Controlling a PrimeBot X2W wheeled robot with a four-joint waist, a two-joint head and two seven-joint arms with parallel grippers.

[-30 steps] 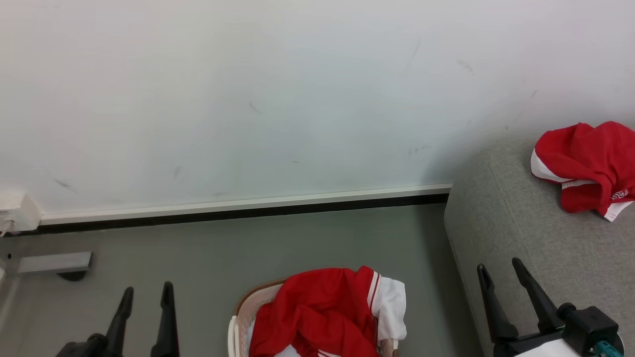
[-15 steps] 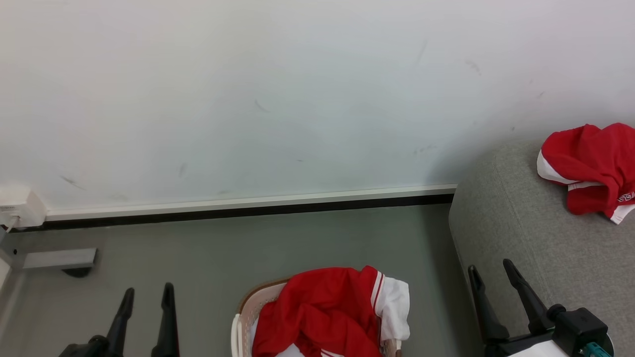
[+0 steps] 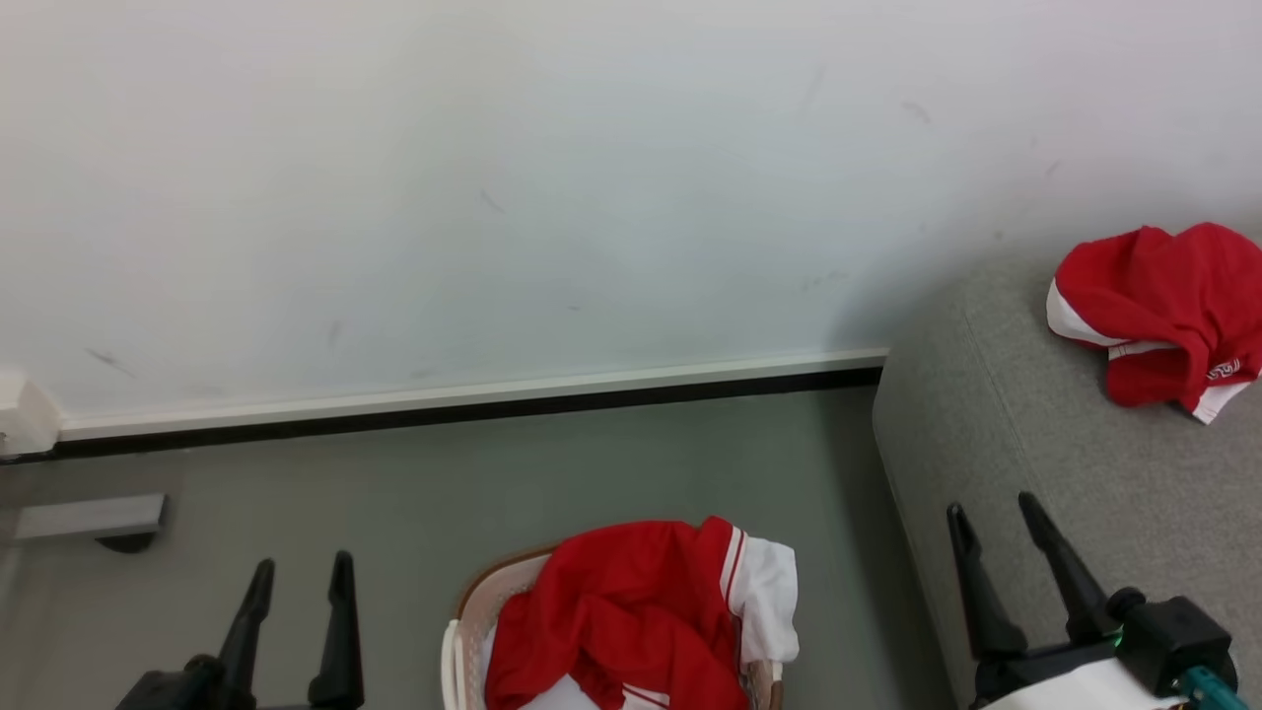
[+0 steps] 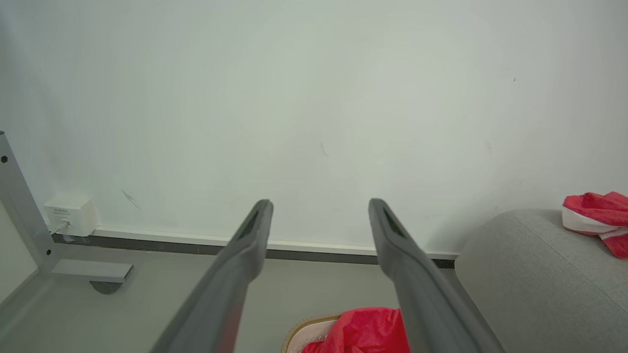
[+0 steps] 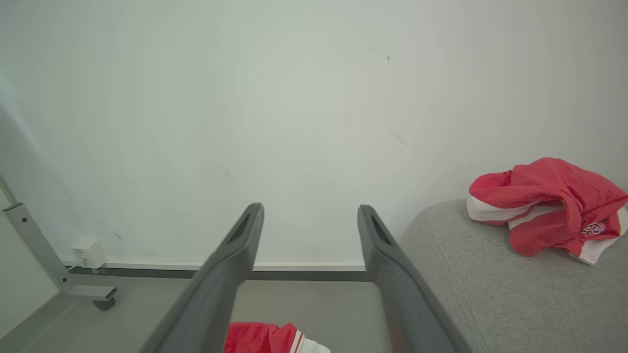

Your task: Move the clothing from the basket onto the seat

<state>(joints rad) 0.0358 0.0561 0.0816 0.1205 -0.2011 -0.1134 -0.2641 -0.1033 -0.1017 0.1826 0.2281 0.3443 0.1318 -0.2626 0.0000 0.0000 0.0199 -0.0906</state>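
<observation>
The left gripper [image 3: 303, 562] and right gripper [image 3: 989, 503] are spread wide, empty. Red clothes [image 3: 611, 611] fill the basket [image 3: 471, 616]; one top [image 3: 1154, 296] lies by the seat's [image 3: 986, 444] far edge.

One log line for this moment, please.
left gripper: open | right gripper: open | basket: red clothes inside | seat: one red garment

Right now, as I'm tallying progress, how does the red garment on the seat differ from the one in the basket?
The seat garment lies in a compact lump on the seat; the basket garment spills over the basket, a white panel draped past its rim. The seat garment shows small lettering; the basket garment shows none. Both are red with white panels and striped trim.
</observation>
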